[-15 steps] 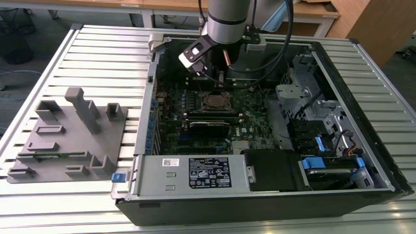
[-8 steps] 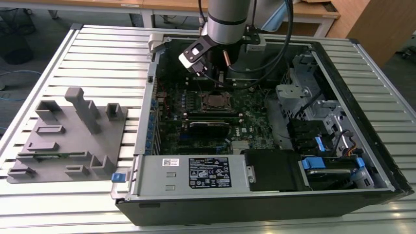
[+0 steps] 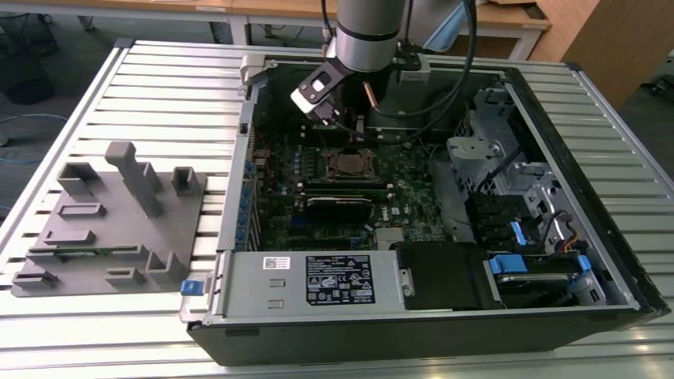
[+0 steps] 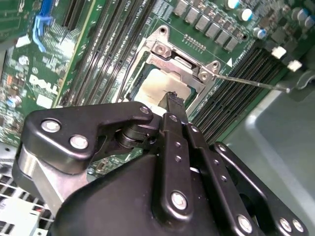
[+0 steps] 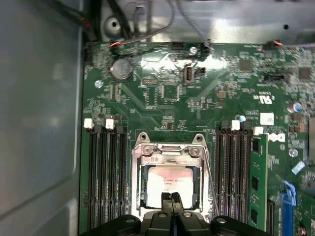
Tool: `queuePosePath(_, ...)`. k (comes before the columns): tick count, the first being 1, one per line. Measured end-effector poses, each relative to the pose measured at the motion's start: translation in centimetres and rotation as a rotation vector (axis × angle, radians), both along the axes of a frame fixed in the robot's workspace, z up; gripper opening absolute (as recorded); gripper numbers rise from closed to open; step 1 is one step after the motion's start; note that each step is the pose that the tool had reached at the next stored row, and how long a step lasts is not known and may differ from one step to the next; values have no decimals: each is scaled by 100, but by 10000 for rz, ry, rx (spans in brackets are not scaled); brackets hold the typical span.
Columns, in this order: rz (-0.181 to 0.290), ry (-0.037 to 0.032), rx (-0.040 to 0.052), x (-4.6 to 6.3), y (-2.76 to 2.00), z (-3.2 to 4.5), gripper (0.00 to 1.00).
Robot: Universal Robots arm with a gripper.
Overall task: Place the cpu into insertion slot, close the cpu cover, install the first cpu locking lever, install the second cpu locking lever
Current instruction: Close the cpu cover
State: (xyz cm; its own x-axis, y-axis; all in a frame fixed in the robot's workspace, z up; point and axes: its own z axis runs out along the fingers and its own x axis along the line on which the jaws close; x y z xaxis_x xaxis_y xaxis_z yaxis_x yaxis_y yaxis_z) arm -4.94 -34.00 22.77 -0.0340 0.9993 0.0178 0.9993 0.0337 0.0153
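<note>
Slats of pale metal make up the counter [image 3: 158, 79], and a big computer case [image 3: 421, 335] lies open on it. The robot arm [image 3: 368, 28] reaches down into the case. Under it is the green board [image 5: 167, 88].

The gripper [image 4: 171, 101] hangs right over the insertion slot [image 3: 348, 164]. Its two fingers are pressed together, and nothing can be seen between them. In both wrist views the tips are at the edge of the slot, very close to the metal. Whether they touch it cannot be told.

The cpu cover [image 5: 170, 157] looks folded down flat on the slot. The cpu [image 5: 170, 179] sits inside the slot, and its silver top shows through the hole in the cover. So the first step looks done, and the cover step looks done or nearly done.

A thin locking lever [image 4: 251, 82] sticks out from a corner of the slot, over the long black slots beside it. It does not look hooked down, so the lever steps seem to be left. That work likely calls for a small, careful push on a very thin wire, down and sideways until it catches under its hook. The closed tips would need to meet the wire squarely, or it could slip off.
</note>
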Motion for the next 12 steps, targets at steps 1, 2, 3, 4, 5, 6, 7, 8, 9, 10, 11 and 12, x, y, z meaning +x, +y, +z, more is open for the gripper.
queuePosePath(1,182,0,1,0,0,-1,11)
queuePosePath(2,377,0,0,0,0,-2,11)
queuePosePath(3,557,0,0,0,0,-3,11)
queuePosePath(4,737,0,0,0,0,-4,11)
queuePosePath(5,917,0,0,0,0,-4,11)
queuePosePath(6,1097,0,0,0,0,-5,11)
queuePosePath(7,1276,0,0,0,0,-6,11)
queuePosePath(8,1457,0,0,0,0,-7,11)
queuePosePath(9,1653,0,0,0,0,-8,11)
queuePosePath(10,1833,0,0,0,0,-9,11)
queuePosePath(11,2012,0,0,0,0,-9,11)
queuePosePath(12,2192,0,0,0,0,-10,11)
